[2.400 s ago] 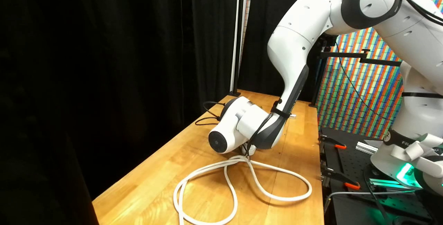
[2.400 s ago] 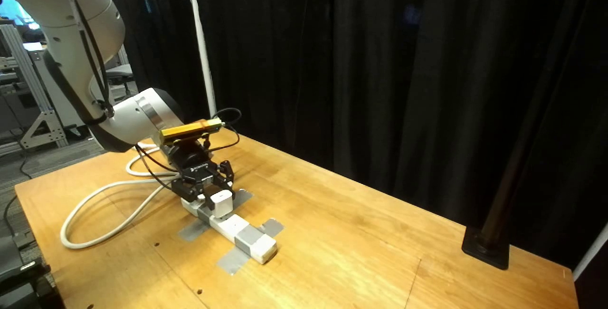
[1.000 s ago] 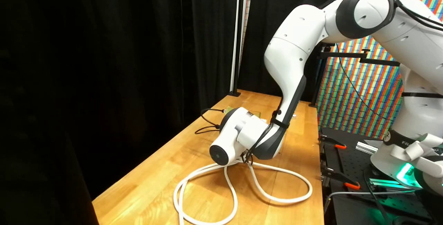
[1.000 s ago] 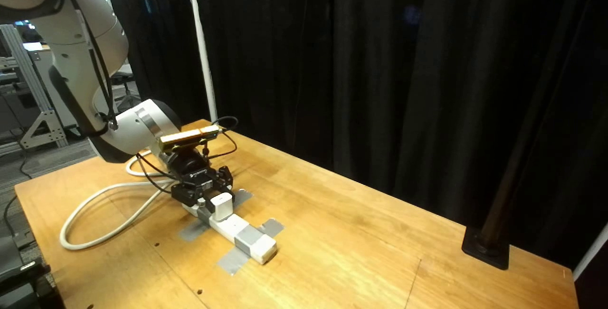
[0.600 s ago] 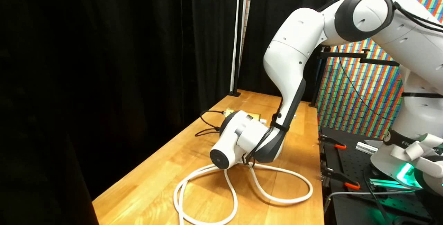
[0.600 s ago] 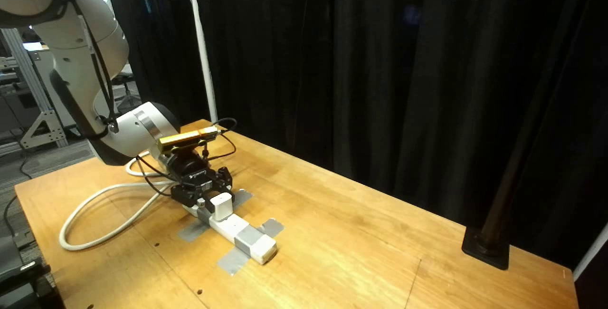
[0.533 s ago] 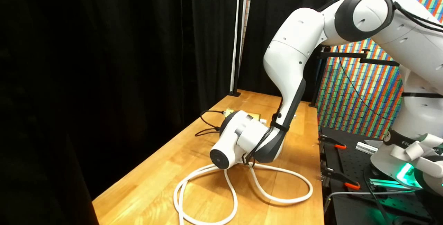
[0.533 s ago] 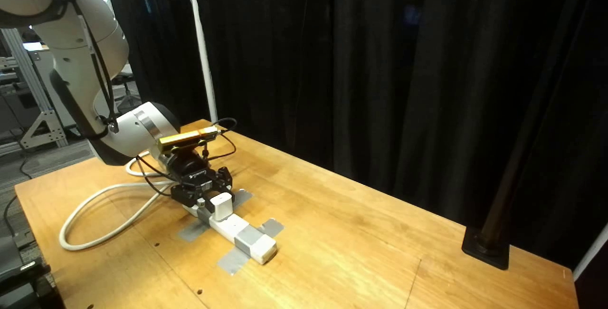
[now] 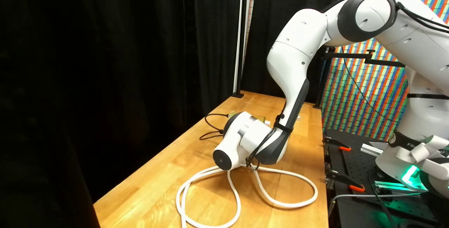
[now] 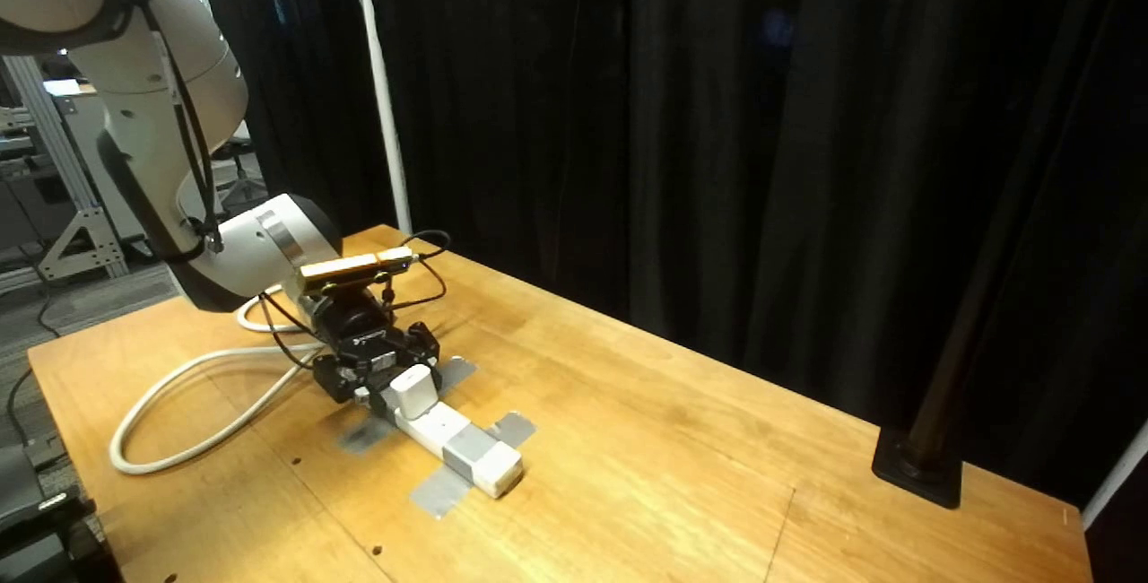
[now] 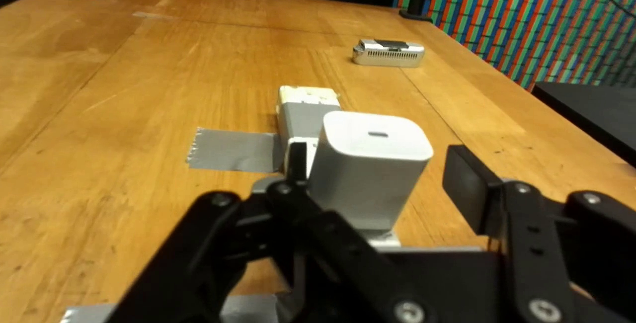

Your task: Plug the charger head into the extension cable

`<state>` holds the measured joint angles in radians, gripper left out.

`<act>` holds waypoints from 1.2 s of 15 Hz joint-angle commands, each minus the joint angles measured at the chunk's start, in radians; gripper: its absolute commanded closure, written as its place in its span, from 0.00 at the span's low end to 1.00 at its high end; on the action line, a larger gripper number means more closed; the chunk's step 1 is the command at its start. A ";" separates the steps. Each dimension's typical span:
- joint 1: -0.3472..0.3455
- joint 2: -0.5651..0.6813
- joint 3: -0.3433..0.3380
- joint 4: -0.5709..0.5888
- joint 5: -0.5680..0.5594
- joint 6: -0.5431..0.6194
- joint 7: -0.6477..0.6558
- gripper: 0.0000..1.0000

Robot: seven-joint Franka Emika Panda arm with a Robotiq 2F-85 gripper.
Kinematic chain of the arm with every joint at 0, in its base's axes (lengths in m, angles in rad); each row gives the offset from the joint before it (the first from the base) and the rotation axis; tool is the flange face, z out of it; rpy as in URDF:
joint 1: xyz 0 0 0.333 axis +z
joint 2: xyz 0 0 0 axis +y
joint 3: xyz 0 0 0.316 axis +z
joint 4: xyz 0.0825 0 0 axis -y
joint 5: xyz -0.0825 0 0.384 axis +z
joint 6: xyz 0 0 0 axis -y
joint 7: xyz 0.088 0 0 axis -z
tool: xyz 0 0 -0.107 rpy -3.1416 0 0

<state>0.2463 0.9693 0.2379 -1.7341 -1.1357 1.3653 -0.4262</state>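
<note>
The charger head was a white, cube-like block with rounded corners, its near face shaded grey and a small dark slot in its upper face. It stood on the socket block of the extension cable, leaning a little; its underside was hidden, so I could not tell how far it was seated. The socket block was long and white, strapped to the table with grey tape.

Across my wrist view from the left came one finger, just beside the charger head, whether touching I could not tell; then the charger head; then a gap with the table showing through; then the other finger, clear of it. My gripper was spread wider than the charger head and had no grip on it.

In an exterior view my arm sloped down from the upper left, the gripper low and slanted toward the lower right.

An exterior view showed the extension cable's wide loops, yet there my wrist covered the gripper, and I could not make out the charger head. My wrist view alone showed the gap plainly, with a pale vented device well apart at the right.
</note>
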 commanded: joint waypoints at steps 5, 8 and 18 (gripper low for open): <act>-0.056 -0.034 0.024 -0.049 0.095 0.061 -0.007 0.00; -0.060 -0.078 0.027 -0.049 0.106 0.045 -0.032 0.00; -0.081 -0.339 0.045 -0.111 0.132 0.072 -0.128 0.00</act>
<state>0.1942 0.7522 0.2615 -1.7754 -1.0344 1.4052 -0.4781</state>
